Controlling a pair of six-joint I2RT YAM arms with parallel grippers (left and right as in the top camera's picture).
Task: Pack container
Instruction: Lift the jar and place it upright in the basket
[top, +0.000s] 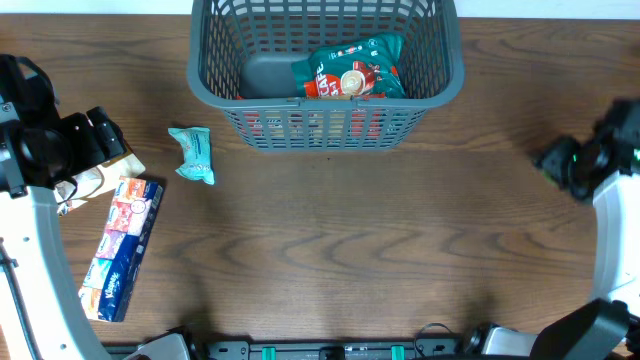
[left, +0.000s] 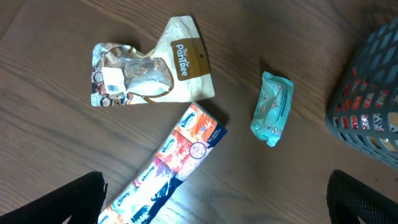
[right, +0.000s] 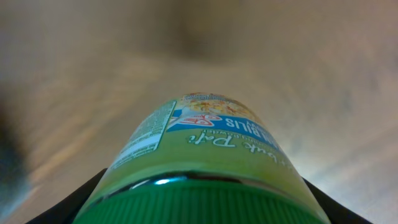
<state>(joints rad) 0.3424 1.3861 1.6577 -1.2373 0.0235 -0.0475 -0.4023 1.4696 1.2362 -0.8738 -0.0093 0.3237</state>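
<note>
The dark grey lattice container (top: 320, 125) stands at the back centre and holds a red and teal snack packet (top: 352, 70); its corner shows in the left wrist view (left: 367, 112). My left gripper (top: 100, 140) is open and empty, hovering (left: 214, 202) above a Kleenex tissue pack (left: 180, 158) (top: 125, 245). A beige pouch (left: 155, 68) (top: 100, 180) and a small teal packet (left: 272, 107) (top: 193, 155) lie beside it. My right gripper (top: 562, 165) at the right edge is shut (right: 199, 205) on a green bottle (right: 199, 143) with a green lid.
The brown wooden table (top: 380, 240) carries nothing else between the arms. The teal packet lies a short way left of the container's front left corner.
</note>
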